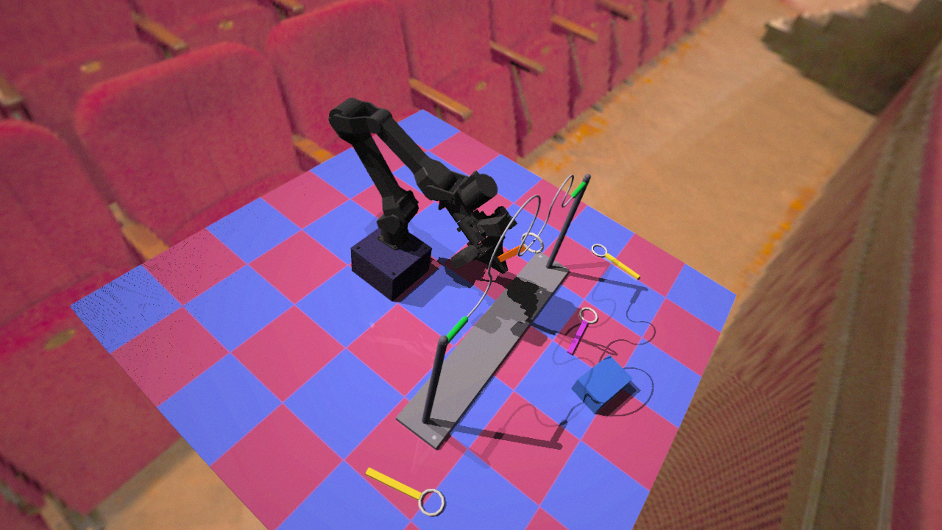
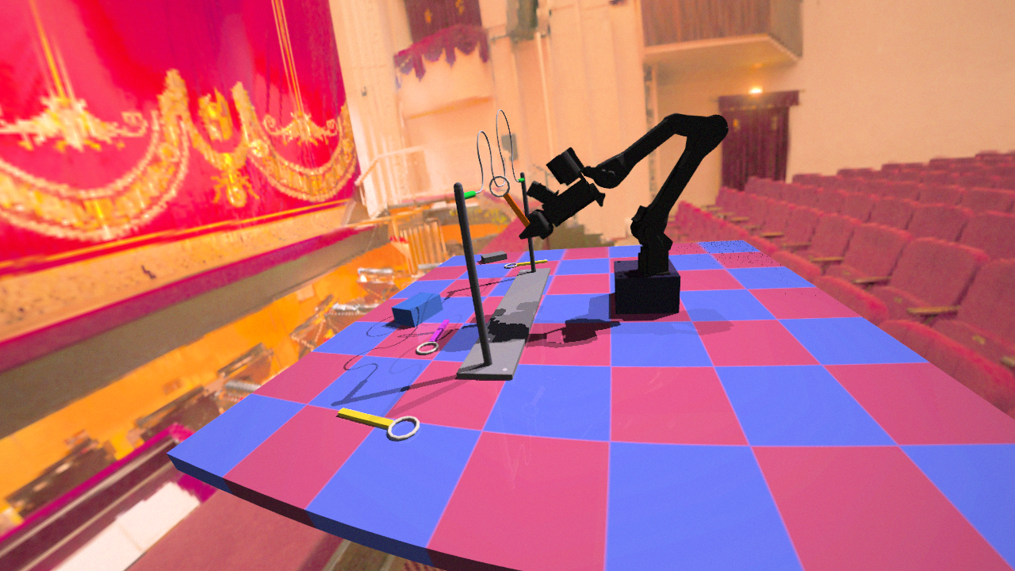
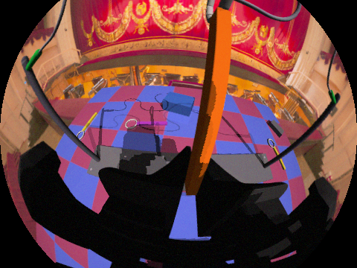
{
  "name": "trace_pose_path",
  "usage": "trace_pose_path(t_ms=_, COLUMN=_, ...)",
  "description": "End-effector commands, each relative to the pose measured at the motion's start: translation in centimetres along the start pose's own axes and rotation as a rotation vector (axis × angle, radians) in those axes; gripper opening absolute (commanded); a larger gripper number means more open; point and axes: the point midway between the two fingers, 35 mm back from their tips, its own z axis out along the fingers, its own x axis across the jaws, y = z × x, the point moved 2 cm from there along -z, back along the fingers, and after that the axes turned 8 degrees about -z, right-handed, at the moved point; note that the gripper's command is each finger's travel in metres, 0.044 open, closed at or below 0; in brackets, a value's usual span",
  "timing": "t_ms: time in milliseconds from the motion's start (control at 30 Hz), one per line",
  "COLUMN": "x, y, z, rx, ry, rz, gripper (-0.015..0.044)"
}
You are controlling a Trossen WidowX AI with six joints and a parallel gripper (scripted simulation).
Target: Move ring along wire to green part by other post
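Note:
My gripper (image 1: 502,263) (image 2: 527,228) (image 3: 192,150) is shut on the lower end of the orange handle (image 1: 511,253) (image 2: 514,208) (image 3: 219,71), which slants up to the ring (image 1: 542,244) (image 2: 489,187). The ring is around the grey wire (image 1: 536,196) (image 2: 502,110) (image 3: 290,19) at the low bend between its two tall loops, off both green parts. I cannot tell whether it touches. One green part (image 1: 578,190) (image 2: 469,194) (image 3: 33,59) is by one post (image 1: 567,224) (image 2: 472,277); the other green part (image 1: 457,327) (image 2: 521,179) (image 3: 332,97) is by the other post (image 1: 433,382) (image 3: 301,138).
The posts stand on a grey base plate (image 1: 454,378) (image 2: 489,362). Beyond it lie a blue block (image 1: 604,383) (image 2: 416,309) (image 3: 178,103) and a magenta-handled ring tool (image 1: 578,336) (image 3: 152,123). Yellow-handled ring tools (image 1: 394,483) (image 1: 622,266) lie past both ends. A dark block (image 2: 493,258) (image 3: 275,128) lies farther off.

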Motion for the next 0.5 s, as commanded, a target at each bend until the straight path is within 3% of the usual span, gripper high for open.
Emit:
trace_pose_path(t_ms=0, x=0.7, y=0.1, z=-0.1, rx=0.002, ry=0.012, rz=0.032, gripper=-0.0150)
trace_pose_path(t_ms=467, x=4.1, y=1.0, z=-0.8, rx=0.008, ry=0.123, rz=0.221, gripper=-0.0150)
